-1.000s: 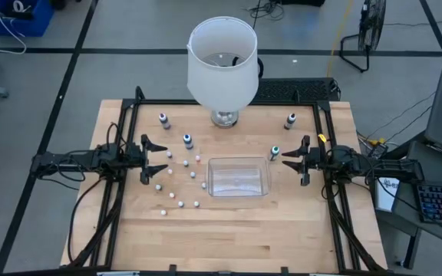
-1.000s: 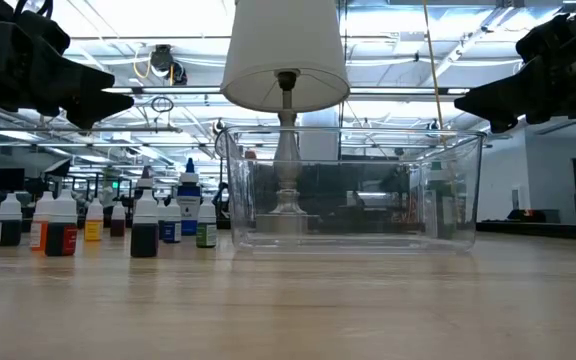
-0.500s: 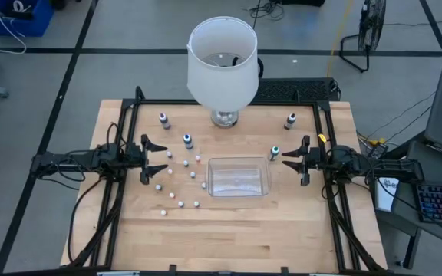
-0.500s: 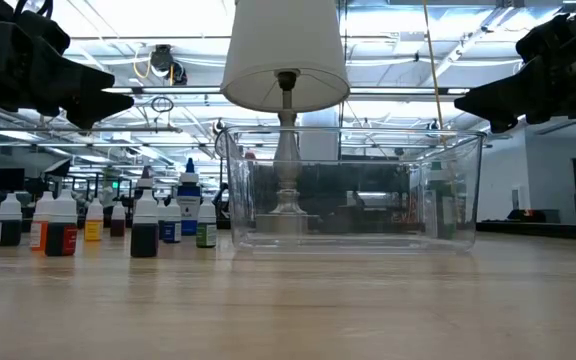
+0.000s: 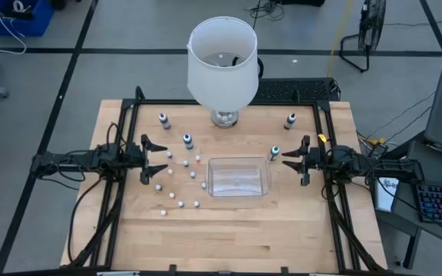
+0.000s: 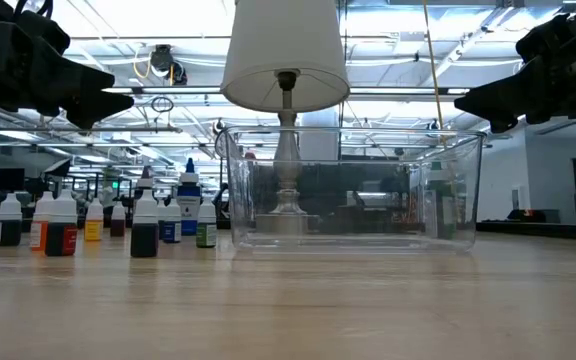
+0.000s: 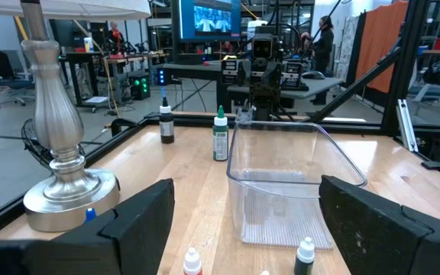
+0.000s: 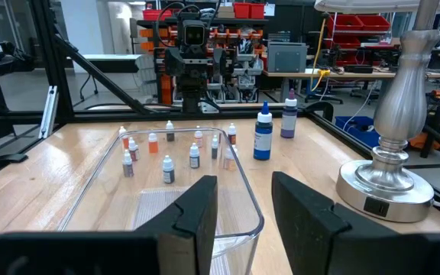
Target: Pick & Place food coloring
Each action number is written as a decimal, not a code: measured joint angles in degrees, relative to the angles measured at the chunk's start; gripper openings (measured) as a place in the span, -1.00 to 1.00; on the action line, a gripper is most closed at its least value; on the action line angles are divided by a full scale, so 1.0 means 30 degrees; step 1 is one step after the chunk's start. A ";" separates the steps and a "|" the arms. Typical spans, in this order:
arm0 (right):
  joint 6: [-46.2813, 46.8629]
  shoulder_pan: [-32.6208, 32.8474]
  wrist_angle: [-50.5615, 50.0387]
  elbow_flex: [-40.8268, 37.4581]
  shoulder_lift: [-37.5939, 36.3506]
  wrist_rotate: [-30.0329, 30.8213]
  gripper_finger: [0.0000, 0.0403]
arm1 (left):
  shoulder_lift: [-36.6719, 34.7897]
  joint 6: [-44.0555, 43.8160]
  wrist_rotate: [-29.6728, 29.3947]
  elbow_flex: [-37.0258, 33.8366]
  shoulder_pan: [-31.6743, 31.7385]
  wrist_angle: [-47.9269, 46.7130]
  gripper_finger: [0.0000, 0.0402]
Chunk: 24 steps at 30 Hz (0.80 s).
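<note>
Several tiny food coloring bottles (image 5: 176, 178) stand upright on the wooden table left of a clear plastic tub (image 5: 239, 176); the low view shows them in a cluster (image 6: 144, 226). Taller dropper bottles stand apart: a blue one (image 8: 263, 137), a green one (image 7: 219, 136) and a dark one (image 7: 166, 122). My left gripper (image 5: 158, 158) hovers open and level at the table's left, above the cluster's edge. My right gripper (image 5: 287, 159) hovers level at the right, just beyond the tub's right wall, its fingers a narrow gap apart with nothing between them.
A table lamp with a big white shade (image 5: 222, 61) and a metal base (image 5: 224, 117) stands at the far middle of the table. Black frame rails (image 5: 126, 138) run along the left, right and far sides. Bare wood (image 5: 229, 238) lies near the front edge.
</note>
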 joint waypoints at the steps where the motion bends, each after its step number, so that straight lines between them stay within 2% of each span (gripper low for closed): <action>1: 0.0000 -0.0001 0.0000 -0.0004 0.0000 -0.0005 -0.43 | -0.0007 0.0002 0.0000 0.0000 0.0005 0.0000 0.61; 9: 0.0000 0.0000 0.0000 -0.0003 0.0000 -0.0005 -0.43 | -0.0002 0.1549 -0.1172 -0.0002 -0.0001 0.0252 0.61; 13: 0.0000 -0.0002 0.0000 -0.0002 0.0000 -0.0002 -0.43 | -0.0007 0.1229 -0.1165 0.0000 -0.0002 0.0357 0.61; 20: 0.0000 -0.0002 0.0000 -0.0004 0.0000 -0.0002 -0.43 | -0.0007 -0.2413 -0.1538 0.0000 -0.0003 0.0452 0.61; 22: 0.0002 0.0000 0.0000 0.0000 0.0000 -0.0005 -0.43 | 0.0000 -0.3050 -0.2331 0.0000 -0.0003 0.0283 0.61; 24: 0.0000 0.0000 0.0003 -0.0003 0.0000 -0.0005 -0.43 | 0.0172 -0.4921 -0.3657 0.0048 0.0005 0.0047 0.61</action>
